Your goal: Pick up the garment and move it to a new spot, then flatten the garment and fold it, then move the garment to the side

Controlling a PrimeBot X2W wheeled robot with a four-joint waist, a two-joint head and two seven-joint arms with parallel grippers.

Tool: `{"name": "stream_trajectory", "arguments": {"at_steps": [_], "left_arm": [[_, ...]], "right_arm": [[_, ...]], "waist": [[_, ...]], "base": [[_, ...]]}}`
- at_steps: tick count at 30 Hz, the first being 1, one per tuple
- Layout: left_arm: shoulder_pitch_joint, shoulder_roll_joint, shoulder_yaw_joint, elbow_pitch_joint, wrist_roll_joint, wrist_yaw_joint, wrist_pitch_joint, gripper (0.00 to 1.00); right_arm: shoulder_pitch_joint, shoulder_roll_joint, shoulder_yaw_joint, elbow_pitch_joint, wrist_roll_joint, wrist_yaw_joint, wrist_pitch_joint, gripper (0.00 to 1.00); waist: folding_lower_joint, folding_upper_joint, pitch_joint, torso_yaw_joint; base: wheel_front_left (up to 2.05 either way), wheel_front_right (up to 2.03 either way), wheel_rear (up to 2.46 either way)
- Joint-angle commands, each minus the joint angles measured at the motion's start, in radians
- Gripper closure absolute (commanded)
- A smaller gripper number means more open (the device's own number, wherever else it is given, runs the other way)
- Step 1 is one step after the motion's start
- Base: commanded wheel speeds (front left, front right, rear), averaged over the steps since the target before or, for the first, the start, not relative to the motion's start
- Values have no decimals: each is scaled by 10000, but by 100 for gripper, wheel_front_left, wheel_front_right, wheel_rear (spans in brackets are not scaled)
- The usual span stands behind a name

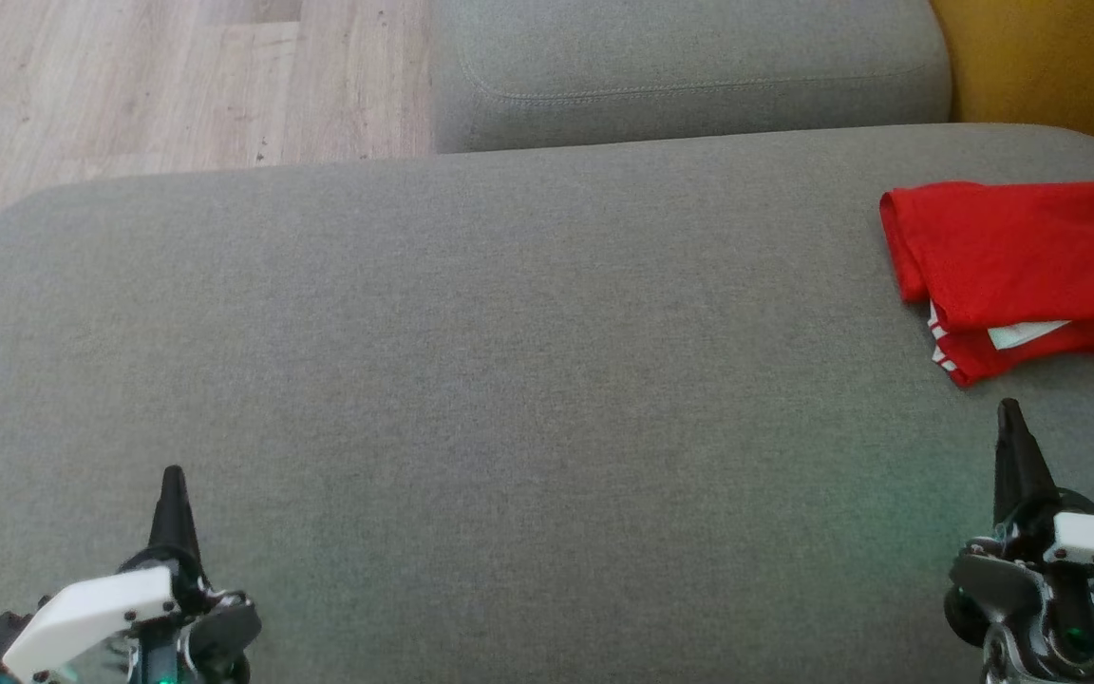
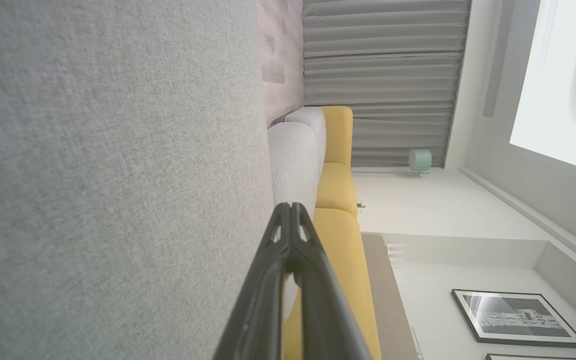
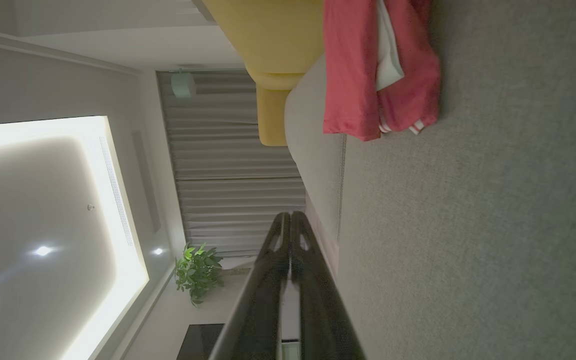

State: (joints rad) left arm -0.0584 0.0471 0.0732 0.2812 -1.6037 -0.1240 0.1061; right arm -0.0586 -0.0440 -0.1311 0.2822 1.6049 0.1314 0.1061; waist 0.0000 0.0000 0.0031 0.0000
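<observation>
Left gripper point(image 1: 172, 483) and right gripper point(image 1: 1010, 416) both stand pinched together, holding nothing, over the grey cushion point(image 1: 509, 361). Folded red garment point(image 1: 1022, 256) lies at the cushion's far right, near the right gripper but apart from it.

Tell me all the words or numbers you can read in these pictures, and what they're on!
No words or numbers can be read anywhere.
The white tag on the red garment: too small to read, if anything is printed there.
The framed picture in the left wrist view: too blurred to tell whether it has writing.
</observation>
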Motion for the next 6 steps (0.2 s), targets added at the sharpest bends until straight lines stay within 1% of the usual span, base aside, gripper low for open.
{"name": "stream_trajectory", "arguments": {"at_steps": [1,6], "left_arm": [[-496,43,402,-358,-53,-67,67,100],[-496,42,403,-358,-52,-67,68,100]], "right_arm": [[-490,-91,204,-375,63,-7,46,100],[-490,-89,200,-375,60,-7,48,100]], "waist": [[0,0,0,0],[0,0,0,0]], "base": [[0,0,0],[0,0,0]]}}
